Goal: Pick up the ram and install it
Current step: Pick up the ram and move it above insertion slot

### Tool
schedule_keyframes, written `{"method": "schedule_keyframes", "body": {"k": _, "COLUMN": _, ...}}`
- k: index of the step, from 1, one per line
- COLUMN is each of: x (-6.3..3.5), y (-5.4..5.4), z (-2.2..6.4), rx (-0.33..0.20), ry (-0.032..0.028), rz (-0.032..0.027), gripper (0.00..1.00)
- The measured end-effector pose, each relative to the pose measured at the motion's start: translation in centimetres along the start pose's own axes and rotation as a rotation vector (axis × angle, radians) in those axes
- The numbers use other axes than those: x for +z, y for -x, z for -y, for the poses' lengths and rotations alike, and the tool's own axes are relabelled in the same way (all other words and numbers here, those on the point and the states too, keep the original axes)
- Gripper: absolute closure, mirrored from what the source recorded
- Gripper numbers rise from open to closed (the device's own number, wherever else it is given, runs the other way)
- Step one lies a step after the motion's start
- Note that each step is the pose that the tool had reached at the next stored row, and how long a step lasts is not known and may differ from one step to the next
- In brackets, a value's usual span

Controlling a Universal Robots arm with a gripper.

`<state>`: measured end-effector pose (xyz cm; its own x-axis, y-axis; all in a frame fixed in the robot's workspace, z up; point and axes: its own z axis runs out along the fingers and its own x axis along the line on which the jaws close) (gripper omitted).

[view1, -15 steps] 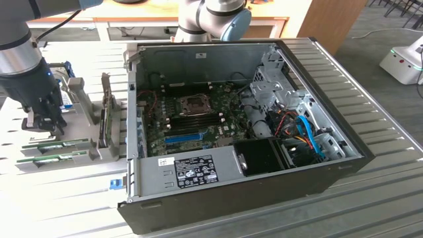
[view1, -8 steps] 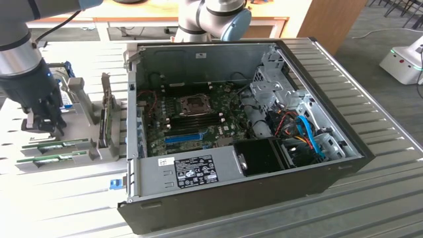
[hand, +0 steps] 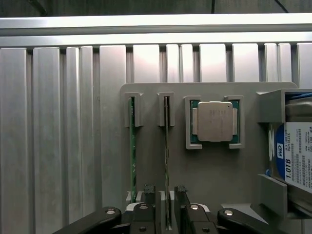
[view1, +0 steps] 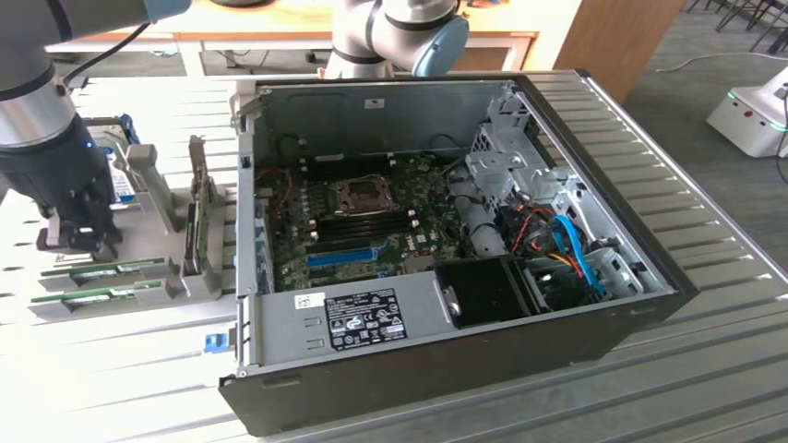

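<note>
Straddling thin green ram (hand: 167, 136) (edge-on, slotted): black end effector (hand: 165, 191), jaws apart.

You're standing in a robotics lab. A ribbed aluminium table (view1: 689, 369) carries an opened desktop computer case (view1: 431, 388) (its motherboard (view1: 369, 217) bare) beside a grey parts fixture (view1: 154, 185). A robot arm (view1: 43, 111) stands over the fixture, and another arm's base (view1: 388, 37) is mounted behind the case. Beyond are a wooden desk (view1: 246, 39), grey carpet (view1: 671, 65) and a white floor-standing machine (view1: 754, 115).

Two sticks, the ram (hand: 166, 146) and its twin (hand: 131, 146); one processor (hand: 214, 121); one drive (hand: 297, 161).
</note>
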<state>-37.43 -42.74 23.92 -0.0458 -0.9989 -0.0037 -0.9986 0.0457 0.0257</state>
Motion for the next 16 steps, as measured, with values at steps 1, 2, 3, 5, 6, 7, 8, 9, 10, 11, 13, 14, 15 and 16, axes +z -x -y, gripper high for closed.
{"method": "schedule_keyframes", "body": {"k": 1, "x": 0.0, "y": -0.1, "z": 0.0, "rx": 0.0, "ry": 0.0, "rz": 0.0001, "gripper": 0.71}}
{"method": "schedule_keyframes", "body": {"k": 2, "x": 0.0, "y": -0.2, "z": 0.01, "rx": 0.0, "ry": 0.0, "rz": 0.0001, "gripper": 0.71}}
{"method": "schedule_keyframes", "body": {"k": 3, "x": 0.0, "y": -0.3, "z": 0.01, "rx": 0.0, "ry": 0.0, "rz": 0.0, "gripper": 0.71}}
{"method": "schedule_keyframes", "body": {"k": 5, "x": 0.0, "y": -0.5, "z": 0.02, "rx": 0.0, "ry": 0.0, "rz": 0.0001, "gripper": 0.71}}
{"method": "schedule_keyframes", "body": {"k": 6, "x": 0.0, "y": -0.7, "z": 0.03, "rx": 0.0, "ry": 0.0, "rz": 0.0001, "gripper": 0.71}}
{"method": "schedule_keyframes", "body": {"k": 7, "x": -0.01, "y": -0.8, "z": 0.03, "rx": 0.0, "ry": 0.0, "rz": 0.0, "gripper": 0.71}}
{"method": "schedule_keyframes", "body": {"k": 8, "x": 0.0, "y": -0.9, "z": 0.04, "rx": 0.0, "ry": 0.0, "rz": 0.0, "gripper": 0.71}}
{"method": "schedule_keyframes", "body": {"k": 9, "x": 0.0, "y": -1.0, "z": 0.04, "rx": 0.0, "ry": -0.0001, "rz": 0.0001, "gripper": 0.71}}
{"method": "schedule_keyframes", "body": {"k": 10, "x": 0.0, "y": -1.2, "z": 0.05, "rx": 0.0, "ry": 0.0, "rz": 0.0001, "gripper": 0.71}}
{"method": "schedule_keyframes", "body": {"k": 11, "x": 0.0, "y": -1.3, "z": 0.06, "rx": 0.0, "ry": 0.0, "rz": 0.0, "gripper": 0.71}}
{"method": "schedule_keyframes", "body": {"k": 13, "x": -0.01, "y": -1.6, "z": 0.07, "rx": 0.0, "ry": 0.0, "rz": 0.0, "gripper": 0.71}}
{"method": "schedule_keyframes", "body": {"k": 14, "x": -0.01, "y": -1.7, "z": 0.08, "rx": 0.0, "ry": 0.0, "rz": 0.0, "gripper": 0.71}}
{"method": "schedule_keyframes", "body": {"k": 15, "x": -0.01, "y": -1.9, "z": 0.09, "rx": 0.0, "ry": -0.0001, "rz": 0.0001, "gripper": 0.71}}
{"method": "schedule_keyframes", "body": {"k": 16, "x": -0.01, "y": -2.0, "z": 0.09, "rx": 0.0, "ry": -0.0001, "rz": 0.0001, "gripper": 0.71}}
